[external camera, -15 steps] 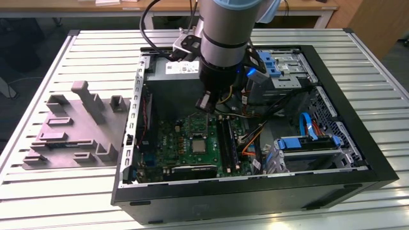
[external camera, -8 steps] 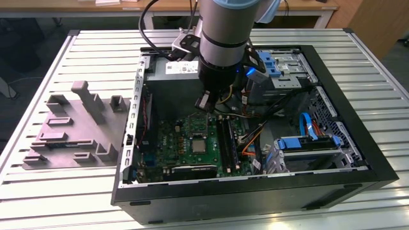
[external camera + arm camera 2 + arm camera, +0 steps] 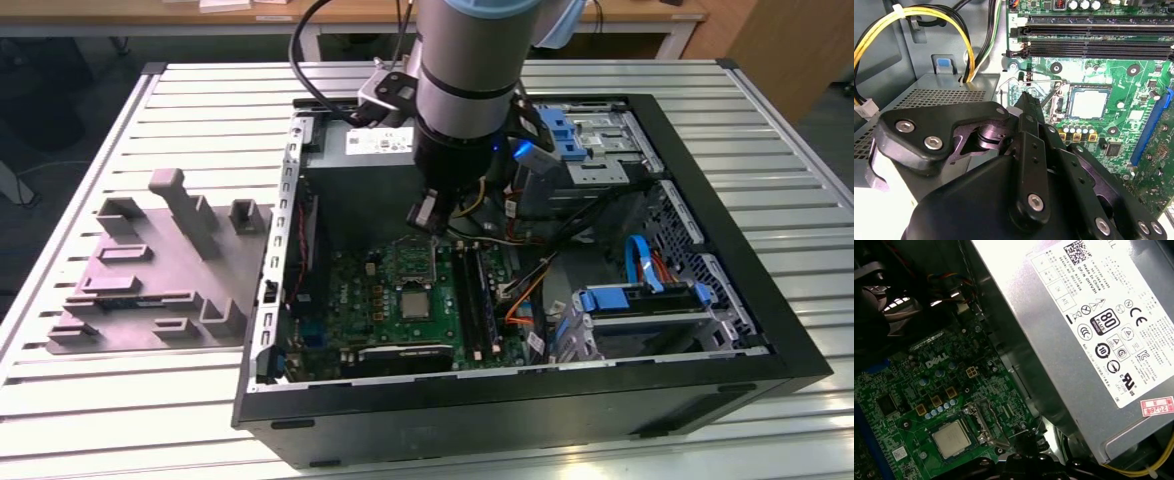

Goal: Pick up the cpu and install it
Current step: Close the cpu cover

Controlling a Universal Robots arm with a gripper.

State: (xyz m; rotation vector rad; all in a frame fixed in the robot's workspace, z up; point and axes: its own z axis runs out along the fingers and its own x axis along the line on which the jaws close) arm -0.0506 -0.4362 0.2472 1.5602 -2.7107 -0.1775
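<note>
Black and bulky, the gripper (image 3: 1026, 100) hangs low inside the open computer case (image 3: 747, 330), its fingers drawn together to a narrow tip with nothing between them. In the second wrist view that tip sits over the bare metal frame at the edge of the chip socket.

On the green circuit board (image 3: 400, 320) the chip (image 3: 1089, 103) lies flat in its socket: a small square with a pale silver top and a thin darker rim, level with the board. In the first wrist view the chip (image 3: 952, 438) shows the same dull silver face, with a row of small yellow parts and blue cylinders just beside it. In the exterior view the chip (image 3: 416, 305) lies near the board's middle, just below the gripper and apart from it. The thin wire lever (image 3: 1041, 80) of the socket stands between the fingertips and the chip.

Around the gripper, the big grey box with a white label (image 3: 1094, 340) fills the case wall next to the board. Yellow and black cables (image 3: 944, 20) loop over a perforated metal cover close to the gripper. Long black memory slots (image 3: 1094, 42) run along the board past the socket. Outside the case, on the slatted metal table (image 3: 200, 400), a grey plastic block with upright posts (image 3: 147, 270) rests at the exterior view's left.
</note>
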